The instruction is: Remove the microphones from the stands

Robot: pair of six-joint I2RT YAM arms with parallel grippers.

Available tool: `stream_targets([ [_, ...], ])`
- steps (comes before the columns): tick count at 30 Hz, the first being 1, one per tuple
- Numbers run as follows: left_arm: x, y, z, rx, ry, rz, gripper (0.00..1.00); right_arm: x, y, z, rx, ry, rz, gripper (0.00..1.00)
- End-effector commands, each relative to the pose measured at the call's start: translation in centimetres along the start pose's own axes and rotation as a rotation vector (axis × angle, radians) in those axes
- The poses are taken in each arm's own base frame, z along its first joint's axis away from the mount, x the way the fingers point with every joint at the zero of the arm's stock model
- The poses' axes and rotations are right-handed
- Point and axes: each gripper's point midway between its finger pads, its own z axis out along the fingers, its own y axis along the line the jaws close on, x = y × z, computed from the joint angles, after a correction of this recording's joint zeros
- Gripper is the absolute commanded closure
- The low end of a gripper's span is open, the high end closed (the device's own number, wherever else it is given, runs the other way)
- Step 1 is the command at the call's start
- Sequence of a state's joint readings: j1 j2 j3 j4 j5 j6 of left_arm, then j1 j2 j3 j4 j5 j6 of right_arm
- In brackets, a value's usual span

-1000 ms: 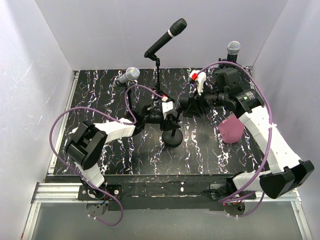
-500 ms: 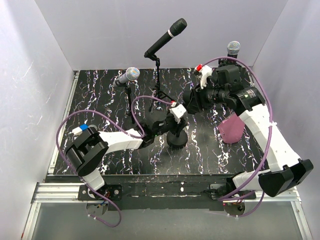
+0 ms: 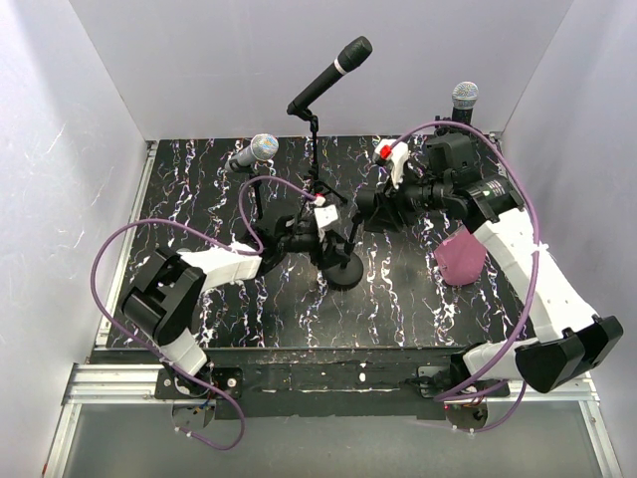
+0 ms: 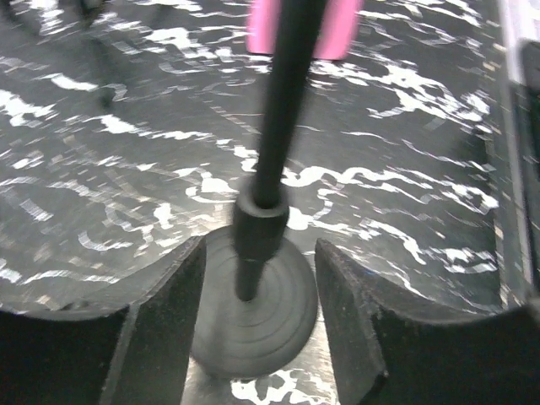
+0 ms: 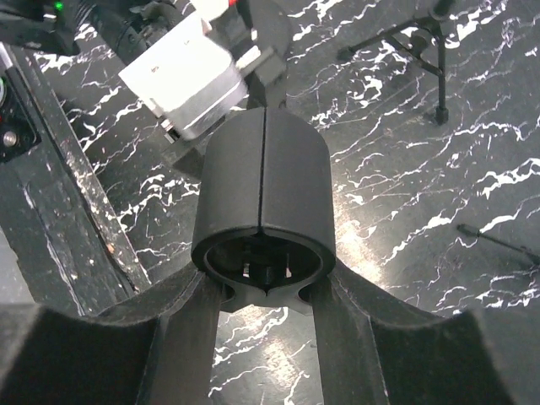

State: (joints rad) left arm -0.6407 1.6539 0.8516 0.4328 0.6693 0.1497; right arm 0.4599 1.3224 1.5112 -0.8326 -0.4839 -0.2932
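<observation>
Item: black-and-white marbled table top (image 3: pixel 199 199), walled in white on three sides, with two arms reaching in from the near edge. Left gripper (image 4: pixel 260 249): jaws released, one finger on each side of the thin black pole (image 4: pixel 278 101) where it meets its round black disc base (image 4: pixel 253 333), clear of the pole on both sides; this view is blurred. Right gripper (image 5: pixel 263 283): clenched on a black seamed cylinder (image 5: pixel 263 177) with a hollow near end, a finger pressed against each flank. From above, this cylinder sits over the disc-based stand at mid-table. Whether it is a microphone body or a clip cannot be told. Microphones in plain sight, three, all raised on stands: a long black handheld microphone (image 3: pixel 330 73), tilted up to the right on a black tripod stand (image 3: pixel 317 174) at back centre; a silver-grilled microphone (image 3: pixel 261 149) at back left; a second silver-grilled microphone (image 3: pixel 464 97) in the back right corner, behind the right arm. Sundry: a dusty-pink pouch-like object (image 3: pixel 460 257) on the table to the right of the disc base, just beside the right forearm; purple cables (image 3: pixel 129 239) looping along both arms.
</observation>
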Motion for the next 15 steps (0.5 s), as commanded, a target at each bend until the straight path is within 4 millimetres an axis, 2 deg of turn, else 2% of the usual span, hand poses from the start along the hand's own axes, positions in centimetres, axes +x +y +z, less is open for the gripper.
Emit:
stream_targets([
  [1, -1.0, -5.5, -0.2, 0.336, -0.046, 0.093, 0.53, 1.1, 1.2, -0.5, -0.062, 0.021, -0.111, 0.99],
  [5, -1.6, -4.9, 1.0, 0.325, -0.066, 0.093, 0.58, 1.6, 1.1, -0.5, -0.059, 0.032, -0.116, 0.99],
  [10, -2.7, -3.2, 2.0, 0.243, -0.085, 0.131, 0.65, 2.1, 1.4, -0.4, -0.070, 0.038, -0.111, 0.99],
  [12, -2.7, -2.9, 2.3, 0.228, -0.083, 0.134, 0.76, 2.3, 1.4, -0.4, -0.070, 0.041, -0.106, 0.99],
  [13, -2.8, -2.6, 2.3, 0.212, -0.083, 0.144, 0.85, 2.3, 1.4, -0.4, -0.068, 0.042, -0.100, 0.99],
  [14, -2.7, -2.3, 2.4, 0.190, -0.077, 0.144, 0.97, 2.2, 1.3, -0.3, -0.059, 0.039, -0.086, 0.99],
  [15, -2.6, -1.8, 2.5, 0.151, -0.070, 0.146, 1.00, 2.1, 1.1, -0.2, -0.045, 0.036, -0.058, 0.99],
])
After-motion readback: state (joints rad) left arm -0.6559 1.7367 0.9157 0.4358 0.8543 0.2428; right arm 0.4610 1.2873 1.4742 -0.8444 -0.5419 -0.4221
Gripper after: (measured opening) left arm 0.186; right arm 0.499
